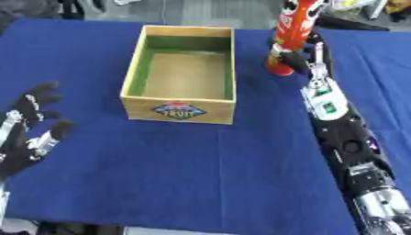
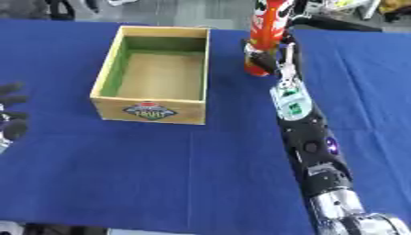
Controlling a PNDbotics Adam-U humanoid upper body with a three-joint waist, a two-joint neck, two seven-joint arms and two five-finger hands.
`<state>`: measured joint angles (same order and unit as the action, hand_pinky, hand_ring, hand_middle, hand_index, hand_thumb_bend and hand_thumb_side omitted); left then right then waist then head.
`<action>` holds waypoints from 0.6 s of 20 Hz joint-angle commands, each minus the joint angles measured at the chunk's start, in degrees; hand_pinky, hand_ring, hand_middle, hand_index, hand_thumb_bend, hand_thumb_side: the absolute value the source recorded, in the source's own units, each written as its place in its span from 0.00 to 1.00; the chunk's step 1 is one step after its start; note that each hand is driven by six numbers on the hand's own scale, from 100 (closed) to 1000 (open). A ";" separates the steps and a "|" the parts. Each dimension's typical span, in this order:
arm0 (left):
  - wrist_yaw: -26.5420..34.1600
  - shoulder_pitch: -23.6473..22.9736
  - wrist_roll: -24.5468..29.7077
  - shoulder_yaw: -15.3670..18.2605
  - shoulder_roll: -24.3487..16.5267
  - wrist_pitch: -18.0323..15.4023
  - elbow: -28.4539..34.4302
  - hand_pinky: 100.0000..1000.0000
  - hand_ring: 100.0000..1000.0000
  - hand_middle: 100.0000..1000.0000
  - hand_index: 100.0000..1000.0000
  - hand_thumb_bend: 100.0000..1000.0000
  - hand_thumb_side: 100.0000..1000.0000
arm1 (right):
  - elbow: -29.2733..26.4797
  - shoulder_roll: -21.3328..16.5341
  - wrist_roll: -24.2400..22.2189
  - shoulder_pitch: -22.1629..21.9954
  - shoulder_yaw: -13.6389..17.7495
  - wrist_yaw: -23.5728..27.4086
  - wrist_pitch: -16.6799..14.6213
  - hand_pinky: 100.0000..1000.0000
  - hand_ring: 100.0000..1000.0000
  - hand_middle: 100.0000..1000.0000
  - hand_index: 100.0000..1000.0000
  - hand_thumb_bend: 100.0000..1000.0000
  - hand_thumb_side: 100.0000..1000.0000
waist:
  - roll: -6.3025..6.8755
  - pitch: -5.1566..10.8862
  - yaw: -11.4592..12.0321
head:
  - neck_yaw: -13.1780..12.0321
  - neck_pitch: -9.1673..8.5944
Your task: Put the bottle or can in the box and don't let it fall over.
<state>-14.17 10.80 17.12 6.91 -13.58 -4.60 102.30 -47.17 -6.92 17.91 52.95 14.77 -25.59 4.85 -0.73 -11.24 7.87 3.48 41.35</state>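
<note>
- Blue cloth covers the tabletop (image 1: pixel 201 174).
- Tall red can (image 1: pixel 291 39) stands upright, just right of the wooden box (image 1: pixel 180 112).
- Right hand (image 1: pixel 309 57) seems curled around its lower part; lift straight, keep it vertical.
- Left hand (image 1: pixel 28 133) rests open, idle.

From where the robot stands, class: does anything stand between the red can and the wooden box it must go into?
Nothing visible does. The red can, with the right hand at its base, stands just right of the wooden box; only bare blue tablecloth lies between, though the box's right wall must be cleared.
</note>
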 commanded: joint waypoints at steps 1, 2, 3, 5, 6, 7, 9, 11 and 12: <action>0.16 0.76 0.19 0.01 -0.26 -0.16 1.04 0.74 0.88 0.91 0.92 0.67 0.66 | -0.53 -1.52 0.36 1.69 0.23 0.16 -0.09 0.75 0.85 0.86 0.94 0.58 0.35 | 0.28 0.74 0.17 | 0.17 -0.77; 0.17 0.79 0.21 -0.01 -0.25 -0.17 1.04 0.74 0.88 0.91 0.92 0.67 0.66 | -0.54 -1.51 0.38 1.77 0.26 0.12 -0.08 0.75 0.85 0.86 0.94 0.58 0.35 | 0.28 0.72 0.22 | 0.19 -0.79; 0.17 0.81 0.24 -0.03 -0.24 -0.17 1.04 0.74 0.88 0.91 0.92 0.67 0.66 | -0.56 -1.51 0.40 1.84 0.31 0.08 -0.07 0.75 0.85 0.86 0.94 0.59 0.35 | 0.28 0.70 0.27 | 0.22 -0.79; 0.17 0.85 0.26 -0.06 -0.23 -0.19 1.05 0.74 0.88 0.91 0.92 0.67 0.67 | -0.59 -1.52 0.48 1.95 0.43 0.03 -0.02 0.75 0.85 0.85 0.93 0.59 0.35 | 0.27 0.65 0.39 | 0.27 -0.80; 0.18 0.88 0.27 -0.07 -0.24 -0.19 1.06 0.74 0.88 0.91 0.92 0.67 0.67 | -0.60 -1.54 0.55 1.99 0.50 0.03 0.01 0.75 0.85 0.85 0.93 0.59 0.35 | 0.26 0.62 0.46 | 0.29 -0.81; 0.18 0.90 0.28 -0.07 -0.23 -0.19 1.06 0.74 0.88 0.91 0.92 0.67 0.67 | -0.60 -1.54 0.61 2.01 0.57 0.04 0.02 0.74 0.85 0.85 0.93 0.59 0.35 | 0.26 0.60 0.54 | 0.29 -0.82; 0.19 0.94 0.30 -0.09 -0.22 -0.20 1.07 0.75 0.88 0.91 0.92 0.67 0.67 | -0.59 -1.56 0.76 2.06 0.71 0.10 0.01 0.74 0.85 0.85 0.93 0.59 0.35 | 0.25 0.55 0.68 | 0.29 -0.86; 0.20 0.97 0.31 -0.11 -0.20 -0.20 1.07 0.75 0.88 0.91 0.92 0.67 0.67 | -0.61 -1.55 0.99 2.14 0.88 0.23 -0.04 0.74 0.84 0.84 0.93 0.59 0.34 | 0.24 0.50 0.81 | 0.31 -0.91; 0.19 0.98 0.33 -0.12 -0.20 -0.21 1.07 0.75 0.88 0.91 0.92 0.67 0.67 | -0.64 -1.52 1.09 2.18 0.95 0.34 -0.10 0.74 0.84 0.84 0.93 0.59 0.34 | 0.23 0.48 0.86 | 0.33 -0.92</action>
<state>-14.15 11.11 17.34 6.87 -13.17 -4.78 102.38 -47.17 -7.16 18.68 53.62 15.50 -25.47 4.86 -0.69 -11.48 8.63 3.67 41.10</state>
